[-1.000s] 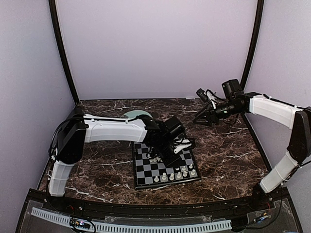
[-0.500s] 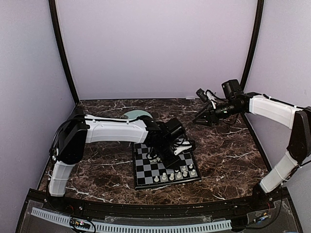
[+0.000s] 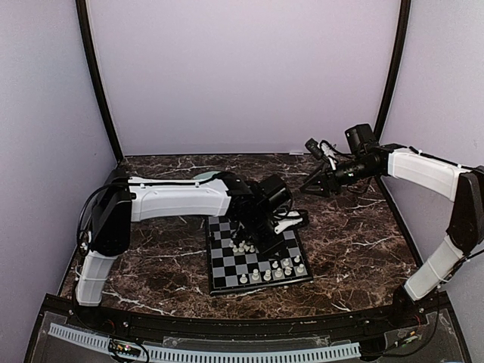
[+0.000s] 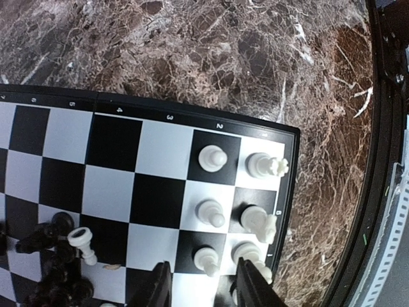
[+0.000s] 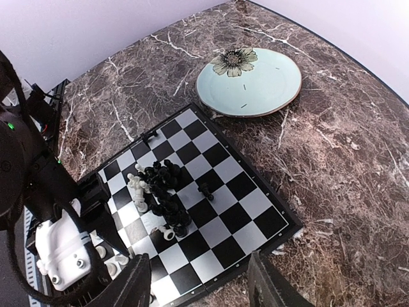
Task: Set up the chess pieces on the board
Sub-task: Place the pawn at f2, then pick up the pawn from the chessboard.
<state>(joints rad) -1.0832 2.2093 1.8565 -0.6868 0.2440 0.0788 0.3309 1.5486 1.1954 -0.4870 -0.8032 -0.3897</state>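
Observation:
The board lies at the table's middle. Several white chess pieces stand in two rows at its near right corner. My left gripper hovers low over them. In the left wrist view its jaws are open, and a white pawn stands free on a black square between the fingers. A heap of black pieces with a few white ones covers the board's middle. Two black pieces are apart from it. My right gripper hangs open and empty, high at the far right.
A pale green plate with a flower print sits on the marble beyond the board, partly behind the left arm in the top view. A white piece lies on its side beside the black heap. Purple walls enclose the table.
The left gripper's jaws have opened, letting go of the white pawn, which now stands on its square. That gripper has drawn back slightly. The right arm has not moved.

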